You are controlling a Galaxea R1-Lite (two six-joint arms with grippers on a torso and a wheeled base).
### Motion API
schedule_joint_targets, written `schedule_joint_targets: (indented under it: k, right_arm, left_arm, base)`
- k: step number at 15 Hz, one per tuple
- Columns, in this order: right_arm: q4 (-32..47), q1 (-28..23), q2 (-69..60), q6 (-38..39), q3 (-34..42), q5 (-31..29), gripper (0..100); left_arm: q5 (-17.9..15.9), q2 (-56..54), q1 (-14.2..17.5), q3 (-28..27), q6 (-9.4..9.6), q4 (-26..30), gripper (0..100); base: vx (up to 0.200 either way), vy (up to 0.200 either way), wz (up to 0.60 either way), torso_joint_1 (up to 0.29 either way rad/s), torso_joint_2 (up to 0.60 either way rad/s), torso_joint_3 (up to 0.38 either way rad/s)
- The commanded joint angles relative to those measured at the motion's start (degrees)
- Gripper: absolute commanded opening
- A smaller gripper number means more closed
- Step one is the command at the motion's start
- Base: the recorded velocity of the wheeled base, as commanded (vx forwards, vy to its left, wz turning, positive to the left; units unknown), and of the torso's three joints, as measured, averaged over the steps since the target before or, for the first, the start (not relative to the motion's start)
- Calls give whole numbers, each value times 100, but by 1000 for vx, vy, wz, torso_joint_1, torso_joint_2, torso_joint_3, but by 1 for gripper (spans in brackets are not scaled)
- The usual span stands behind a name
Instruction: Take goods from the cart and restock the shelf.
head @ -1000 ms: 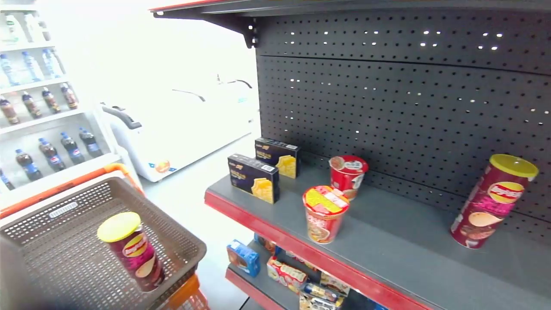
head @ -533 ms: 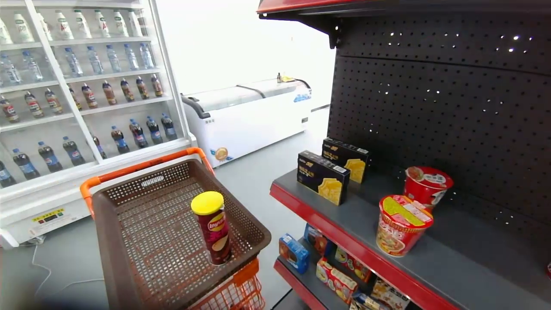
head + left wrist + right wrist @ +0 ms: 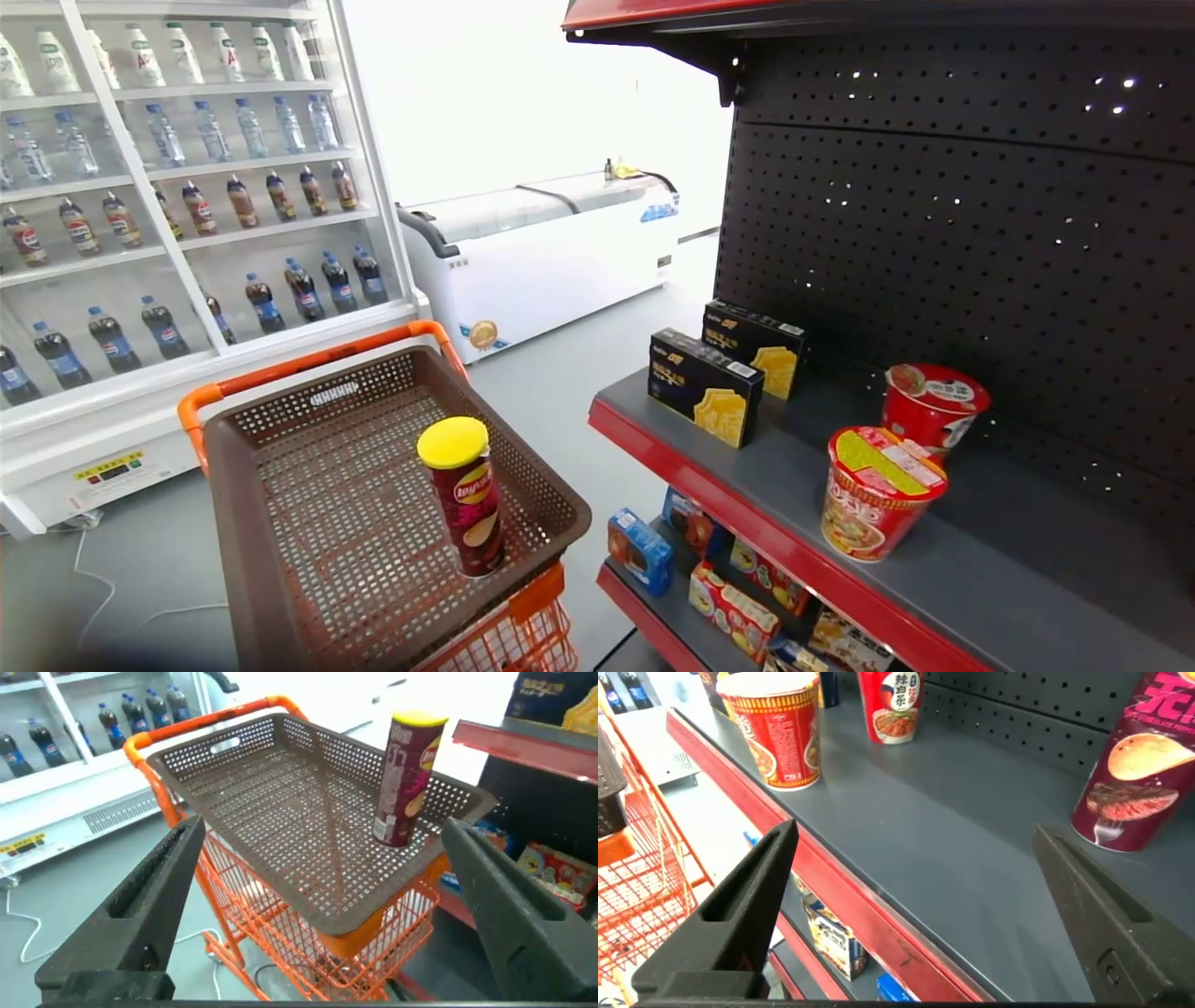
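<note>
The can [image 3: 464,509] stands upright in the cart [image 3: 308,359], at lower centre of the head view, near the basket corner closest to the shelf [image 3: 747,457]. It is a tall, slim tube with a yellow lid [image 3: 453,441]. It is probably light and stiff-walled, but would dent under a hard squeeze, and its glossy skin looks somewhat slippery. Being narrow on a mesh floor, it would tip easily if nudged. The best hold is likely across the mid-body from the side, below the lid, with moderate force. The left gripper [image 3: 322,826] hovers just short of the basket with its jaws wide apart and empty, the can just ahead. The right gripper [image 3: 915,835], also spread and empty, hangs over the shelf, where bare space lies between the cups [image 3: 780,733] and a second can [image 3: 1134,775].
</note>
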Motion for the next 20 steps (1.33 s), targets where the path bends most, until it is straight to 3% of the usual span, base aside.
schedule_joint_targets:
  k: [1, 2, 4, 5, 9, 10, 11, 12, 13, 16, 19, 20]
  right_arm:
    - [2, 3, 7, -4, 0, 0, 100]
    - [2, -6, 7, -4, 0, 0, 100]
    - [2, -6, 7, -4, 0, 0, 100]
    - [2, 3, 7, -4, 0, 0, 100]
    - [2, 3, 7, -4, 0, 0, 100]
    - [2, 3, 7, -4, 0, 0, 100]
    - [2, 3, 7, -4, 0, 0, 100]
    - [2, 3, 7, -4, 0, 0, 100]
    - [2, 3, 7, -4, 0, 0, 100]
    - [2, 3, 7, -4, 0, 0, 100]
    - [2, 3, 7, -4, 0, 0, 100]
    - [2, 3, 7, -4, 0, 0, 100]
  left_arm:
    - [-245, 2351, -103, -1082, -271, -231, 100]
    - [-209, 3125, -191, -1055, -210, -688, 100]
    - [-113, 4030, 2, -1152, -245, -759, 100]
    - [-236, 4355, 29, -1152, -219, -785, 100]
    - [-1545, 5551, 345, -1135, -280, -1787, 100]
    - [-2002, 5911, 477, -1196, -52, -1936, 100]
    - [-2038, 5946, 495, -1205, 1, -1945, 100]
    - [-2310, 6394, 758, -1205, 599, -2033, 100]
    - [-2380, 6641, 969, -1231, 818, -2103, 100]
    - [-2521, 7168, 1004, -1231, 898, -2534, 100]
    - [-3110, 7388, 969, -1161, 915, -2930, 100]
    - [-3233, 7440, 960, -1143, 1003, -2930, 100]
  base:
    - [0, 0, 0, 0, 0, 0]
    - [0, 0, 0, 0, 0, 0]
    - [0, 0, 0, 0, 0, 0]
    - [0, 0, 0, 0, 0, 0]
    - [0, 0, 0, 0, 0, 0]
    - [0, 0, 0, 0, 0, 0]
    - [0, 0, 0, 0, 0, 0]
    - [0, 0, 0, 0, 0, 0]
    - [0, 0, 0, 0, 0, 0]
    - [0, 0, 0, 0, 0, 0]
    - [0, 0, 0, 0, 0, 0]
    - [0, 0, 0, 0, 0, 0]
